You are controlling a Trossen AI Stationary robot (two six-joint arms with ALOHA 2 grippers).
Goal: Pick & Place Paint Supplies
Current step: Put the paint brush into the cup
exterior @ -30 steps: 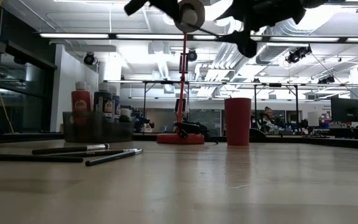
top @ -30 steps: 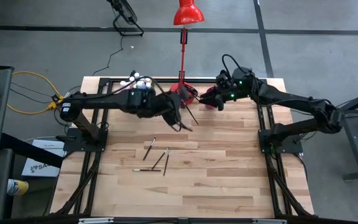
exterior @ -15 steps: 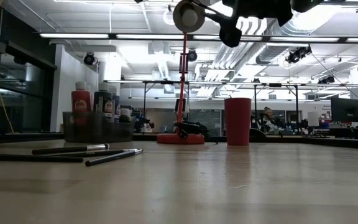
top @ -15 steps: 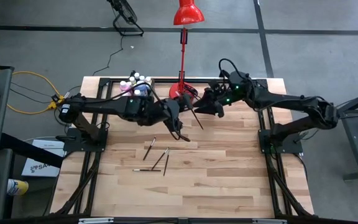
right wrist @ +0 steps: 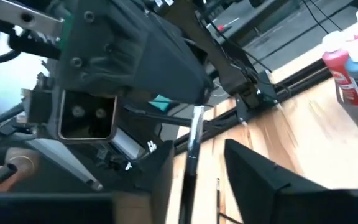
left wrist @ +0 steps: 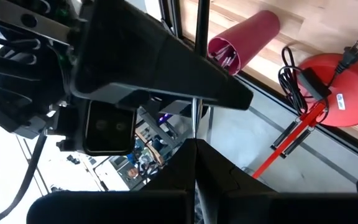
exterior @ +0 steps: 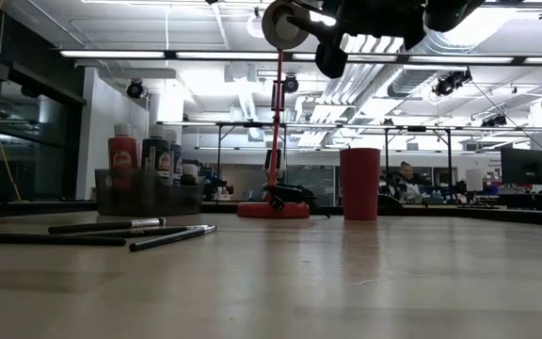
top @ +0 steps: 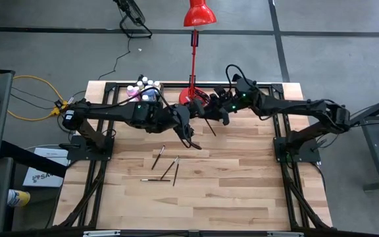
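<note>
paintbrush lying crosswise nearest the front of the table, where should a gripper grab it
Take the crosswise paintbrush around mid-handle, coming straight down from above, with the fingers closing across its thin shaft. It lies flat on the table, so nothing can get under it from the side. One end sits close to two slanted brushes, so favour the free end.

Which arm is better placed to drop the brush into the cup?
Probably the right: its open gripper brackets the brush the left gripper holds, and the cup stands just beyond it.
</note>
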